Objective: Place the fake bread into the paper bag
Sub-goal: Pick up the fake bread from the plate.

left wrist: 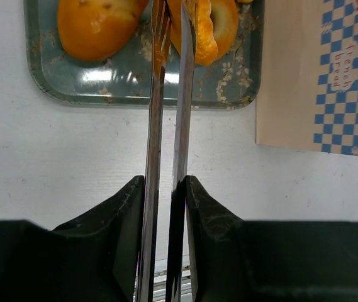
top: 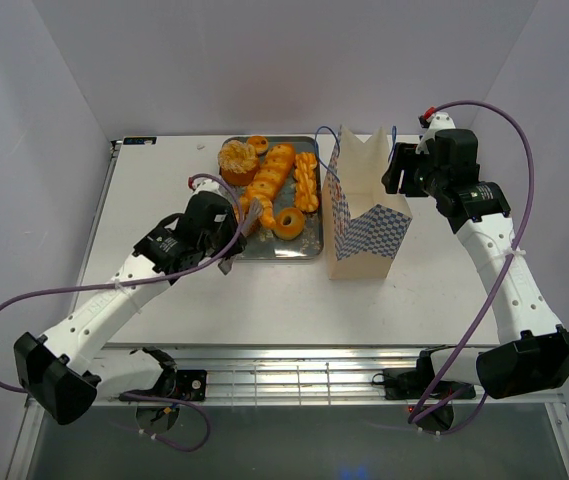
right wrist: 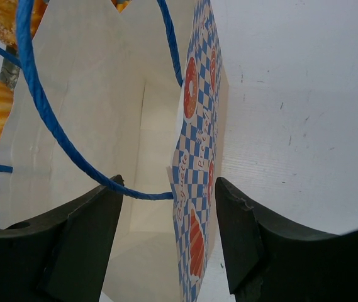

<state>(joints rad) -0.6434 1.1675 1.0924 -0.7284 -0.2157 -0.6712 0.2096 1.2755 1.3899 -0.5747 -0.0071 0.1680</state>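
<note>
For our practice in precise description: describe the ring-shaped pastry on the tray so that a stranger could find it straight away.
Find the grey tray left of the paper bag. At its near end, nearest the bag, lies the ring donut: the only pastry with a hole through its middle.

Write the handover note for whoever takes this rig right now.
Grippers: the left gripper is shut on metal tongs, their tips at the piece beside the ring donut. The right gripper is open, jaws astride the paper bag side wall, one finger inside.
Things: the fake bread lies on the tray; the bag stands upright to the tray's right.
Done: no bread shows inside the bag.
Left: lift the piece at the tongs, drop it in, then the other pieces.
</note>
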